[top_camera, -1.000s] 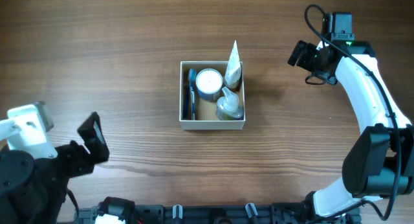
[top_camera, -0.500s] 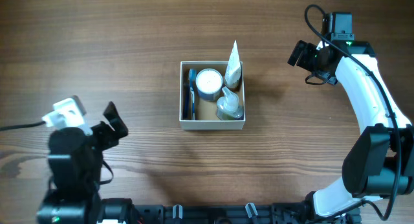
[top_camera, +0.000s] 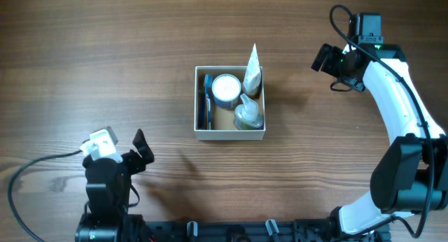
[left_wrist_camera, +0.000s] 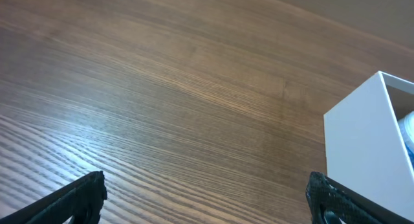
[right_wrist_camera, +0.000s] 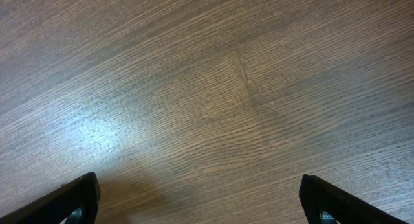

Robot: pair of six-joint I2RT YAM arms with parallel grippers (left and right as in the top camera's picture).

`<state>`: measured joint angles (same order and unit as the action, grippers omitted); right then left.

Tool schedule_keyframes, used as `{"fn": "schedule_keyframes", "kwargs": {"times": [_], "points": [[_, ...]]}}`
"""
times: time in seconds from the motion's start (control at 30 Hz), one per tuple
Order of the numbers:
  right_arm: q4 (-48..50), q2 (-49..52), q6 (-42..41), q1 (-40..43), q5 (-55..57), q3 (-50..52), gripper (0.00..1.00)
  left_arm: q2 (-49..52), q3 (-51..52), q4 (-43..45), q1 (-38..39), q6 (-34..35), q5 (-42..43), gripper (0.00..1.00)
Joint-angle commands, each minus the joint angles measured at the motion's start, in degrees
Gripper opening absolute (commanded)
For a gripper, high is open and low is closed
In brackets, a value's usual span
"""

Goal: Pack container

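Container (top_camera: 229, 135): lies on the wooden tabletop (top_camera: 105, 53), well apart from both claws. Sits ahead of the left claw (top_camera: 143, 151) and off to its right, with bare wood between. Appears in the left wrist view only as one white corner of the container (left_wrist_camera: 359, 146), at the right edge, just beyond the right-hand fingertip (left_wrist_camera: 339, 203). Lies to the left of the right claw (top_camera: 329, 70) and a little nearer the robot's base than that claw.

Contents:
- Holds a round white-lidded jar (top_camera: 225, 88) toward the far side.
- Holds a slender blue item (top_camera: 206, 102) along the wall nearest the left claw.
- Holds a clear bottle (top_camera: 248, 116) lying in the near corner on the right claw's side.
- Holds a white tube (top_camera: 252, 68) propped in the far corner on that same side, its tip rising past the rim.

Left claw: hangs low near the robot's base, pointing ahead, past the container's left side. Stands open, gripping nothing. Shows dark fingertips spread to the two bottom corners of its wrist view, only tabletop between them.

Right claw (right_wrist_camera: 200, 208): hangs about level with the container's far edge, at the end of the white arm (top_camera: 392, 88). Stands open as well, empty. Shows fingertips (right_wrist_camera: 71, 201) wide apart at the bottom corners of its wrist view, with wood grain and a pale patch of glare beneath.
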<state>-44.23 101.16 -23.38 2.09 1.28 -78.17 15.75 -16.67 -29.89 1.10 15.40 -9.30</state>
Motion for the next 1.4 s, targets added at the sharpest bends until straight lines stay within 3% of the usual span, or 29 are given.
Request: {"fn": "schedule_keyframes", "kwargs": {"times": [0.0, 0.43, 1.37], "points": [[0.2, 0.7, -0.6, 0.2, -0.7, -0.3, 1.00, -5.5, 3.4, 1.0, -0.4, 0.1, 0.9, 1.00], [0.2, 0.7, -0.7, 0.2, -0.7, -0.3, 1.00, -14.8, 8.6, 1.1, -0.4, 0.1, 0.9, 1.00], [0.2, 0.7, -0.7, 0.2, -0.7, -0.3, 1.00, -14.9, 8.6, 1.0, -0.2, 0.1, 0.9, 1.00]]}}
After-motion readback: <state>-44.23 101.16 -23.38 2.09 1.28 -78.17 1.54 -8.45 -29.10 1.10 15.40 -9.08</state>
